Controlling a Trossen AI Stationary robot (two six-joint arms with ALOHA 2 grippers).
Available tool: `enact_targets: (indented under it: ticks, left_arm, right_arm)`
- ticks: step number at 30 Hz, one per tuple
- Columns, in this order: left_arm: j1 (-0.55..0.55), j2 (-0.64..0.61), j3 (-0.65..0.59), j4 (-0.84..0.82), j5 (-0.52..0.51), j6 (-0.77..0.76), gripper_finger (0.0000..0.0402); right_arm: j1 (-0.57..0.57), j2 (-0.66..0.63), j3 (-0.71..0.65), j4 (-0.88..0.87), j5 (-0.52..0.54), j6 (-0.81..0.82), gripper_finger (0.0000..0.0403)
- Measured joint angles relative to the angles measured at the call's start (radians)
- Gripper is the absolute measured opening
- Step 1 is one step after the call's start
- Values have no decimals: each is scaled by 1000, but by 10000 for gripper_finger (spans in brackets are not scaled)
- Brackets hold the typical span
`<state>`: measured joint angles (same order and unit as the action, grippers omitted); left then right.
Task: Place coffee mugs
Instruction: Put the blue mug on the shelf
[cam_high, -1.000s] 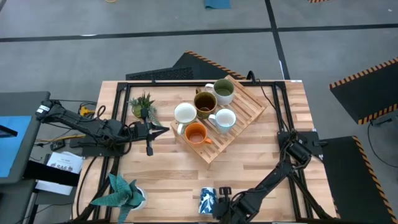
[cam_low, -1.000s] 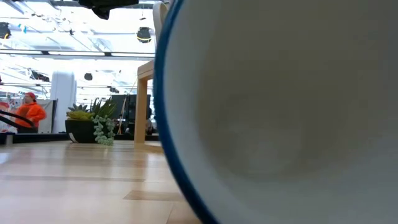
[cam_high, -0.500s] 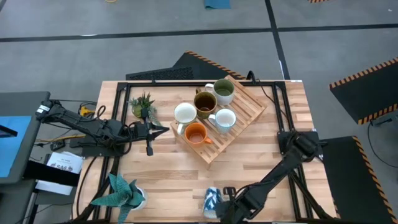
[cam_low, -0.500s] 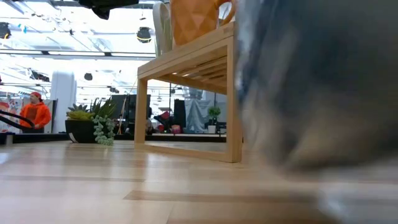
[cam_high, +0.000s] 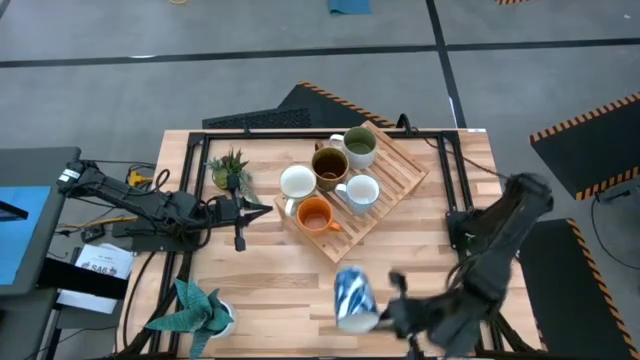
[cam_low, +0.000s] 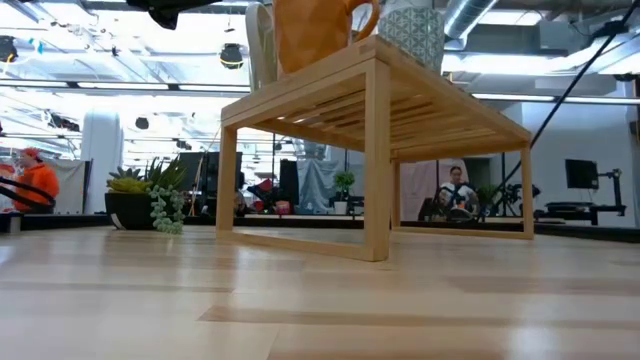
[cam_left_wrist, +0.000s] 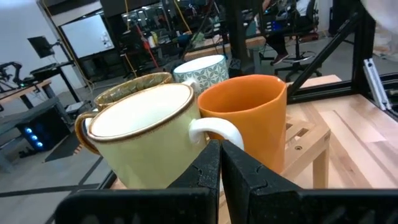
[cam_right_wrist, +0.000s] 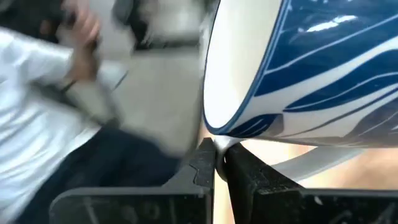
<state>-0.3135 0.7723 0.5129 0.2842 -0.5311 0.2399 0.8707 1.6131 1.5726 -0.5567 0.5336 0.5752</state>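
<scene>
Right gripper (cam_right_wrist: 219, 163): at the near edge of the light wooden table (cam_high: 260, 275), right of centre, its dark fingers pinched shut on the handle of the white mug with blue pattern (cam_high: 352, 297).
White mug with blue pattern: tipped over in that grip and seemingly held clear of the table top, though the overhead view is blurred there; it sits well short of the rack.
Spiky blue-green potted plant (cam_high: 195, 309): near left corner of the table.
Left gripper (cam_left_wrist: 221, 165): high over the left side of the table, pointing right at the rack, its fingers closed to a narrow slit with nothing between them.
Slatted wooden rack (cam_high: 375, 195): set at an angle past mid-table, raised on legs.
Orange mug (cam_high: 315, 214): nearest one on the rack.
Cream-white mug (cam_high: 297, 182): on the rack's left end, just beside the orange mug.
White mug (cam_high: 361, 191) with grey-green pattern: right of the orange mug.
Dark brown mug (cam_high: 329, 165): middle of the rack.
Green mug (cam_high: 359, 146): far end of the rack.
Small leafy green potted plant (cam_high: 231, 170): far left, beside the rack.
</scene>
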Motion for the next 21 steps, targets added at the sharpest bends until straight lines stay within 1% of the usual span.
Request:
enact_targets:
  ticks: [3, 5, 7, 9, 11, 13, 14, 16, 17, 19, 21]
  left_arm:
    - [0, 0, 0, 2, 1, 0, 0]
    - [0, 0, 0, 3, 1, 0, 0]
    - [0, 0, 0, 3, 1, 0, 0]
    - [0, 0, 0, 3, 1, 0, 0]
    - [0, 0, 0, 3, 1, 0, 0]
    - [0, 0, 0, 2, 1, 0, 0]
    - [0, 0, 0, 1, 1, 0, 0]
    - [0, 0, 0, -7, 3, 0, 0]
    - [-2, 0, 0, -14, 5, 0, 0]
    - [-3, 0, 0, -25, 15, 0, 0]
    - [-3, 0, 0, -24, 16, 0, 0]
  right_arm:
    - [-13, -88, 1, 0, 174, -148, 42]
    - [-41, -141, 1, 1, 279, -215, 42]
    - [-86, -194, 1, -4, 379, -233, 42]
    - [-150, -249, 1, -10, 434, -233, 42]
    - [-218, -300, 2, -20, 441, -227, 42]
    - [-292, -356, 2, -66, 396, -217, 42]
    - [-332, -386, 2, -109, 359, -182, 42]
    - [-395, -443, 3, -267, 292, -59, 42]
    - [-413, -465, 2, -356, 288, 19, 42]
    - [-415, -505, -30, -488, 358, 158, 42]
    - [-400, -550, -87, -550, 406, 262, 42]
